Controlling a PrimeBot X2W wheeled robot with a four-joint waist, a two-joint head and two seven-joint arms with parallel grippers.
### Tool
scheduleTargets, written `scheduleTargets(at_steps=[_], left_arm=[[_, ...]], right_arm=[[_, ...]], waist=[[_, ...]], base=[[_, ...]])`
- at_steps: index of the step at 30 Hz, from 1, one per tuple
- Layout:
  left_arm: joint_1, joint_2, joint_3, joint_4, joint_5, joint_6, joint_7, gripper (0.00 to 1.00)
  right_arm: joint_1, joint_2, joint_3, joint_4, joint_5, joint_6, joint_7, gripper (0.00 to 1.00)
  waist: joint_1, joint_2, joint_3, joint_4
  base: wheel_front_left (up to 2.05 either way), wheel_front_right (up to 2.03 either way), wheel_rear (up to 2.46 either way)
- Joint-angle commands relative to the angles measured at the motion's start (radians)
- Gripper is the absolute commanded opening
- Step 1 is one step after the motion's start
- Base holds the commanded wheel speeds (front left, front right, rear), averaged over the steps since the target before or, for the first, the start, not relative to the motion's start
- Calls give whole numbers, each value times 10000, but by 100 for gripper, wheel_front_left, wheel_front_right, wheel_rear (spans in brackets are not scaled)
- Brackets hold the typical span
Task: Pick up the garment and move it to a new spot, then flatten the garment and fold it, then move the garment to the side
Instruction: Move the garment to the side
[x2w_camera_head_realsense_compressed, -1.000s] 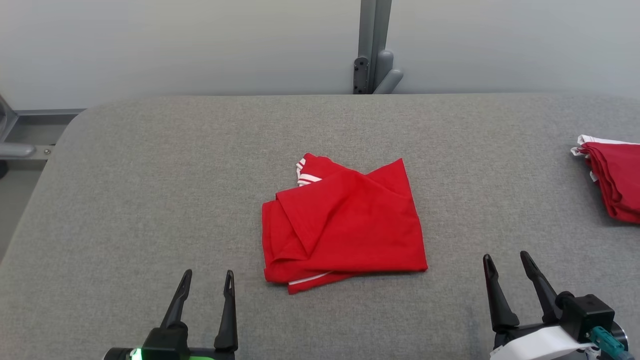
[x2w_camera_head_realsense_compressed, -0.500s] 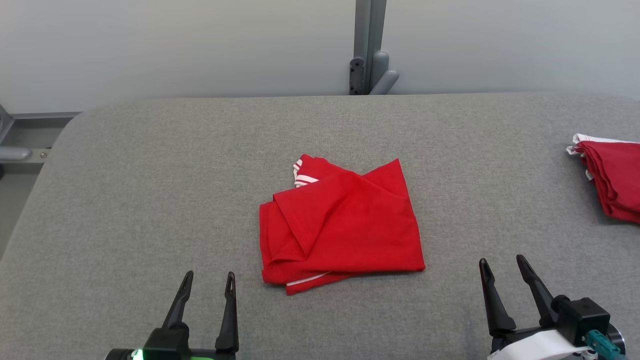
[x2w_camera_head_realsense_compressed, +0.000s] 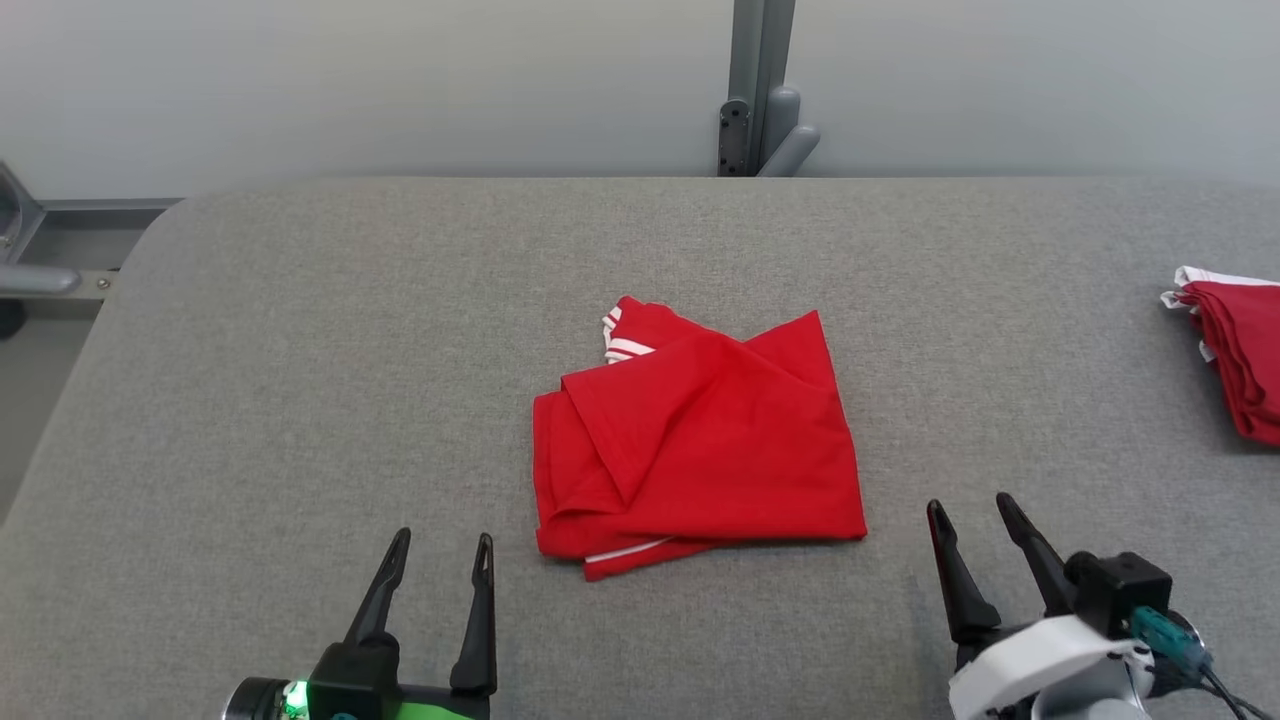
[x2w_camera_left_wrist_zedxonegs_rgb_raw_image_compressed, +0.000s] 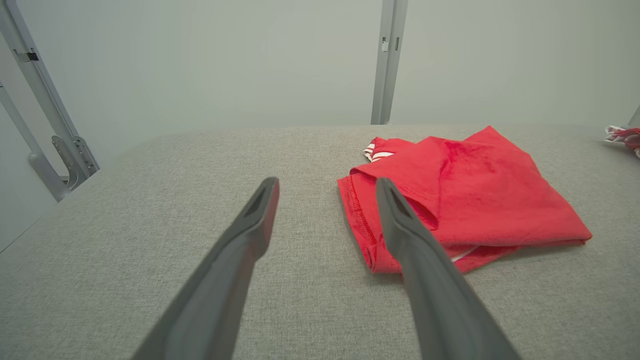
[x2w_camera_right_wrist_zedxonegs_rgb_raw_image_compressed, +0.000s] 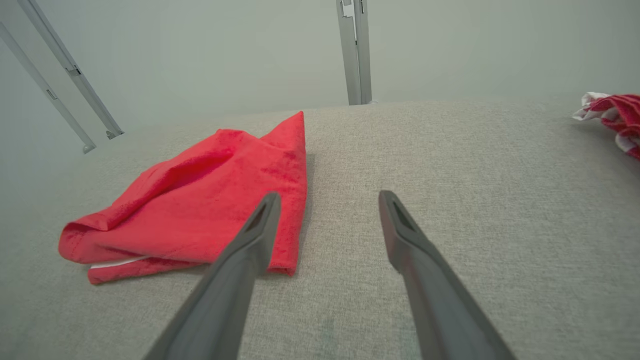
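**foldbot_fan:** Which step is this? The garment (x2w_camera_head_realsense_compressed: 695, 435) sits in the middle of the desk (x2w_camera_head_realsense_compressed: 300, 350), red with white trim, in a rough, loose bunch.

**gripnerd:** Looks to me like the folding's still to do (it's loosely bunched, one flap runs across on a diagonal), so picking it up, flattening and folding come before the move to the side. The left end effector (x2w_camera_head_realsense_compressed: 442, 537) and right end effector (x2w_camera_head_realsense_compressed: 969, 501) are both spread wide and holding nothing. Each sits near one of the garment's near corners but apart from it.

**foldbot_fan:** So what's next?

**gripnerd:** I'd guess each one has to come in at the near edge and pinch the cloth, so the thing can be lifted and then flattened.

**foldbot_fan:** Count?

**gripnerd:** One garment in the middle, one red pile (x2w_camera_head_realsense_compressed: 1235, 360) at the desk's right edge (can't tell how many pieces are in it), two end effectors, one desk.
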Motion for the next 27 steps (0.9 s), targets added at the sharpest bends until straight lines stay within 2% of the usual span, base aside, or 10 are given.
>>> scheduleTargets(at_steps=[1,7,14,25,26,27], left_arm=[[-195,-1,-59,38,67,-51,-24,100],[-474,0,-245,88,27,-131,-24,100],[-833,0,-475,203,-63,-142,-24,100],[-1116,0,-623,257,-182,-66,-24,100],[-1145,0,-634,264,-184,-73,-24,100],[-1167,0,-638,268,-183,-81,-24,100]], right_arm=[[-514,-132,189,596,201,-2,-28,100],[-2126,-437,1137,2257,838,-2,-28,100],[-3951,-614,2188,4064,2365,-2,-28,100],[-5229,-677,3126,5756,3992,-2,-28,100],[-5290,-659,3162,5849,4204,-2,-28,79],[-5353,-655,3232,5929,4375,-2,-28,47]], waist=[[0,0,168,156],[0,0,536,448],[0,0,932,802],[0,0,1154,936],[0,0,1165,938],[0,0,1178,942]], base=[[0,0,0],[0,0,0],[0,0,0],[0,0,0],[0,0,0],[0,0,0]])
